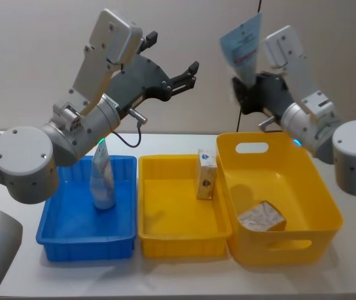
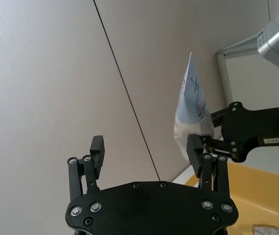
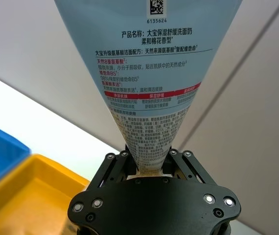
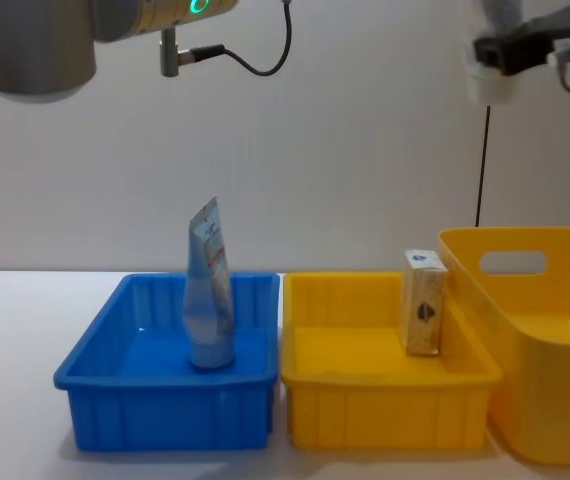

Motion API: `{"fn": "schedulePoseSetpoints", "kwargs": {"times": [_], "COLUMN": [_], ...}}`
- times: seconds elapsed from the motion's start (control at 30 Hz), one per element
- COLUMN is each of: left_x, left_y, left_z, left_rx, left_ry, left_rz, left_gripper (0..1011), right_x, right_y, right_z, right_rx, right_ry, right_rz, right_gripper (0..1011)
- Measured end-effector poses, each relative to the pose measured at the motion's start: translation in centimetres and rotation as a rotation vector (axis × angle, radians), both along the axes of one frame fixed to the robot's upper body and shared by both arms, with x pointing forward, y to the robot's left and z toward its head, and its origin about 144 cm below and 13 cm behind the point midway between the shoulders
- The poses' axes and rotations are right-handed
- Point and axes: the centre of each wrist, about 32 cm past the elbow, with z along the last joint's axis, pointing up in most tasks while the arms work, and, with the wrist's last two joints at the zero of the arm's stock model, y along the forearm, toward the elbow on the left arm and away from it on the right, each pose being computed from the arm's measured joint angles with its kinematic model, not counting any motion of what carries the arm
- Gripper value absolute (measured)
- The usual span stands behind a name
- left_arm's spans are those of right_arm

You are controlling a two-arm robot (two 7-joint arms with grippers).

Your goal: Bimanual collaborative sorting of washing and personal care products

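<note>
Above the yellow handled basket (image 1: 278, 187) the right tool (image 1: 248, 94) grips a tube (image 1: 243, 47) cap-down — left tool (image 1: 175, 72) open beside it. Left of the basket, a carton (image 1: 206, 175) stands in the yellow bin (image 1: 181, 234).

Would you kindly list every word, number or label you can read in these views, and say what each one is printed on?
"6135624", under a small square code: on the pale-blue tube held by the right gripper.
"产品名称:大宝保湿舒缓洗面奶 柔和棉花香型": same tube, below the number.
The finer print lower on that tube: too small to read.
Print on the tube in the blue bin, the upright carton and the carton in the yellow basket: too small to read.
</note>
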Motion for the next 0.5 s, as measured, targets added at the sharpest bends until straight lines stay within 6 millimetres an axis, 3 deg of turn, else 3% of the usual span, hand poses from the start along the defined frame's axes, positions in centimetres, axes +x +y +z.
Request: {"fn": "schedulePoseSetpoints", "kwargs": {"times": [0.5], "left_x": [0.0], "left_y": [0.0], "left_z": [0.0], "left_rx": [0.000], "left_ry": [0.000], "left_rz": [0.000], "left_gripper": [1001], "right_x": [1.3], "right_y": [-2.7], "right_z": [1.0], "right_rx": [-0.067], "right_ry": [0.146], "right_rz": [-0.152], "right_gripper": [232]}}
